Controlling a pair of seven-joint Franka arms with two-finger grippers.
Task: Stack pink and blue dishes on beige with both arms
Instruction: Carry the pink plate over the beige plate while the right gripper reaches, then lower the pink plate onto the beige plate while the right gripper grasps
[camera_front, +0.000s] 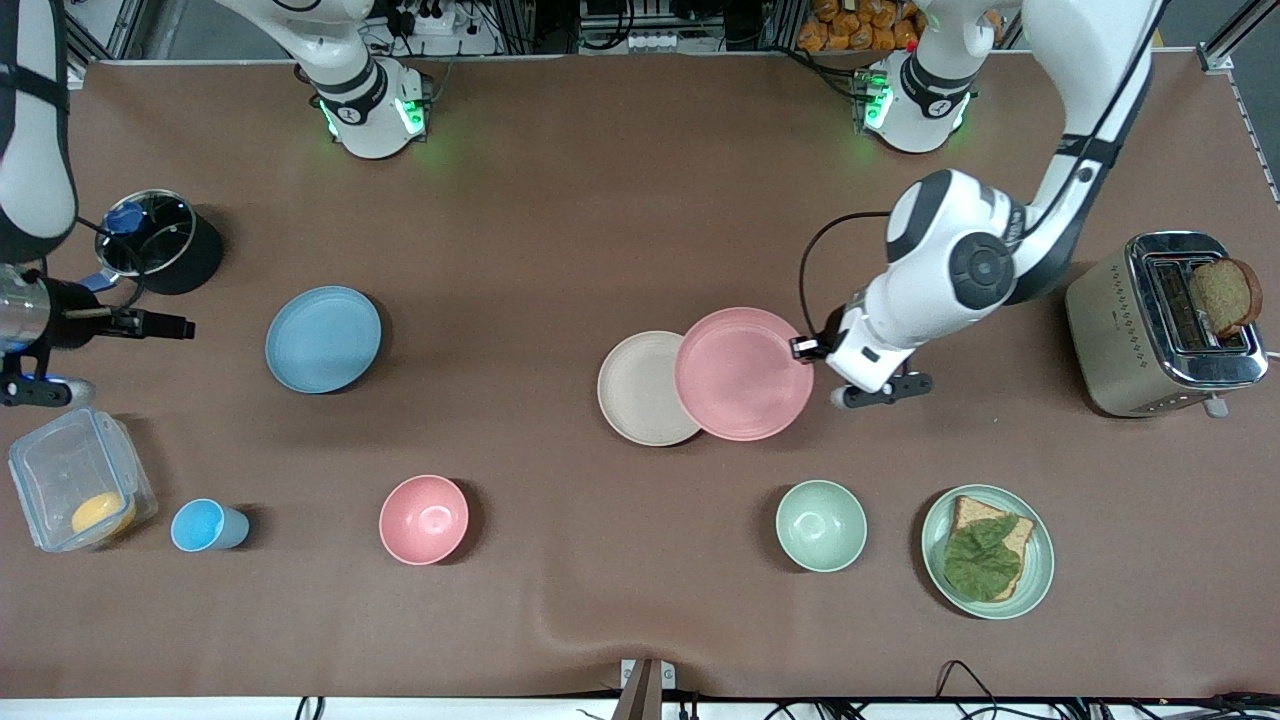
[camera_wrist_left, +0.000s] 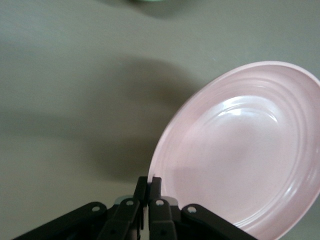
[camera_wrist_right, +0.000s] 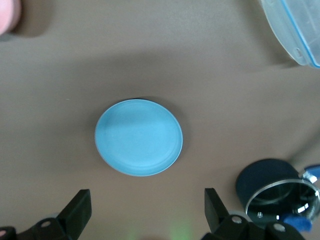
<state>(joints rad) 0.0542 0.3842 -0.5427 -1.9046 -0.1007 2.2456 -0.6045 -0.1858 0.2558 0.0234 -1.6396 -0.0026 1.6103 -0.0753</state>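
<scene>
A: Where is the left gripper (camera_wrist_left: 149, 192) right now?

B: Its fingers are pinched tight on the rim of the pink plate (camera_front: 743, 373), at the edge toward the left arm's end of the table. The plate is lifted and tilted, overlapping the beige plate (camera_front: 640, 388) but not centred on it.

A: So which step is this?

B: I'd judge the pink plate is mid-placement. The next move calls for carrying it further over the beige plate until the rims line up, levelling it, then letting go.

A: And the right gripper (camera_wrist_right: 145, 212)?

B: Spread wide and empty, up in the air over the blue plate (camera_front: 323, 339), which lies flat on the table toward the right arm's end, well apart from the other two. It looks poised to descend on that plate's rim.

A: What else is about?

B: On the brown table (camera_front: 560, 200): a pink bowl (camera_front: 424, 519), a small blue cup (camera_front: 204, 526), a green bowl (camera_front: 821, 525), a green plate (camera_front: 1040, 570) carrying bread and lettuce, a toaster (camera_front: 1150, 330) with a slice of bread in it, a clear container (camera_front: 60, 470) and a black pot (camera_front: 165, 245) with a glass lid. Cables and racks line the edge by the arm bases.
</scene>
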